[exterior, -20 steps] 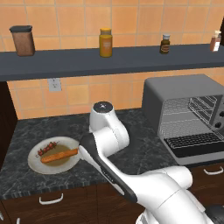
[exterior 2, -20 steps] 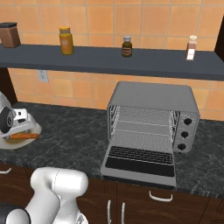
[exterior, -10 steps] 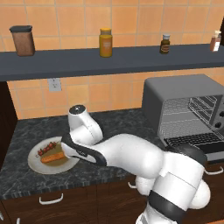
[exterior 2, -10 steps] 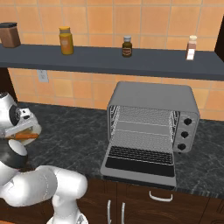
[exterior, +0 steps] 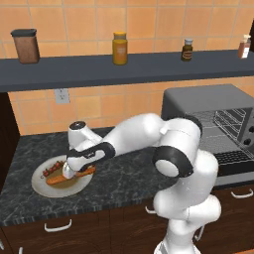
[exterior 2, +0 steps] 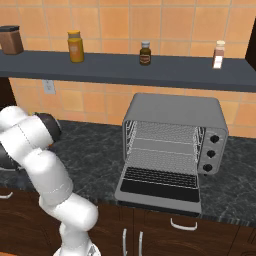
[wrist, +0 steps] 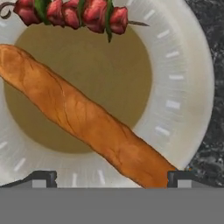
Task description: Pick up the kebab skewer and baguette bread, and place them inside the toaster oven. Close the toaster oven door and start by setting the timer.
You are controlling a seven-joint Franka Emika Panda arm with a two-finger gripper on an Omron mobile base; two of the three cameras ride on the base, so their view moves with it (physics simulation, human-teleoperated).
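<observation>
— Orange-brown and long, the baguette bread [wrist: 87,122] lies slantwise across the plate [wrist: 188,87], one end running down beside the right fingertip [wrist: 177,178].

— And the kebab skewer [wrist: 70,13]?

— At the plate's far edge in the hand view, red chunks in a row, clear of the loaf. From the left base view the gripper [exterior: 69,171] hangs low over the plate [exterior: 42,186], right above the baguette bread [exterior: 69,177].

— Fingers?

— Spread wide, both tips apart at the bottom corners, gripping nothing.

— The toaster oven [exterior 2: 175,135]?

— On the counter well to the right, its toaster oven door [exterior 2: 159,185] dropped flat, wire racks showing.
</observation>
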